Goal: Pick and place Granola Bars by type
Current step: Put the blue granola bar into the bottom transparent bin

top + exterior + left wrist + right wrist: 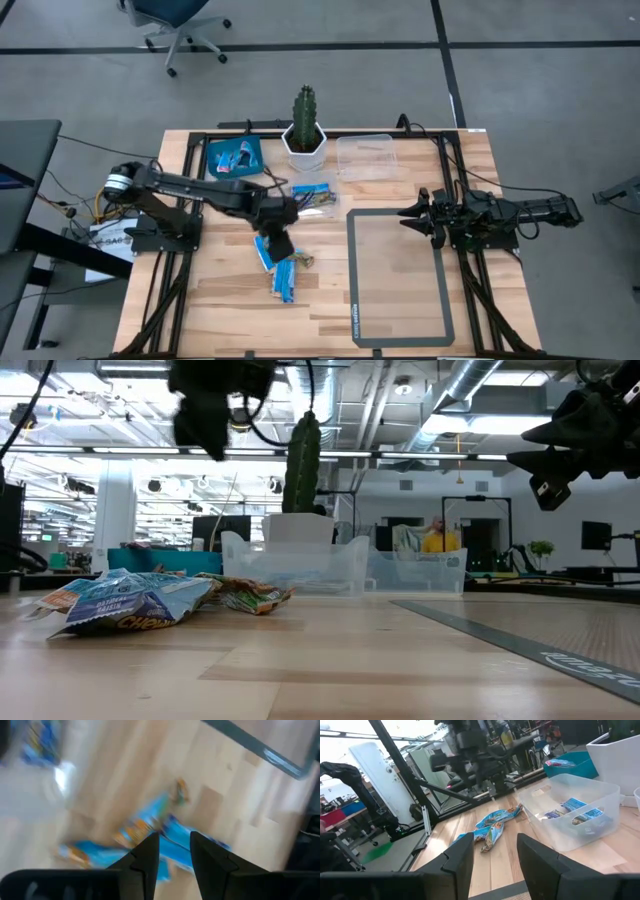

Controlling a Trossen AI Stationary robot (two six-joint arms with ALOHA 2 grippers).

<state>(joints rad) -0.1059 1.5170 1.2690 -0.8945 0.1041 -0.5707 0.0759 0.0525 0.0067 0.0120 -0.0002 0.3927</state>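
A loose pile of light blue and printed blue granola bars [283, 272] lies flat on the wood near the table's middle [140, 600] [492, 827]. My left gripper [275, 240] hangs open in the air just above the pile [205, 445], and the bars [165, 827] show blurred under its fingers [174, 842]. More bars lie in a small clear container [313, 195] [572, 812] and in the blue tray [235, 155]. My right gripper [412, 215] waits open over the right side [492, 852], pointing toward the table's left.
A white pot with a cactus [303, 135] stands at the far edge, with a larger clear container [365, 157] to its right. A grey-bordered mat [400, 275] covers the right half. Bare wood lies toward the near edge, left of the mat.
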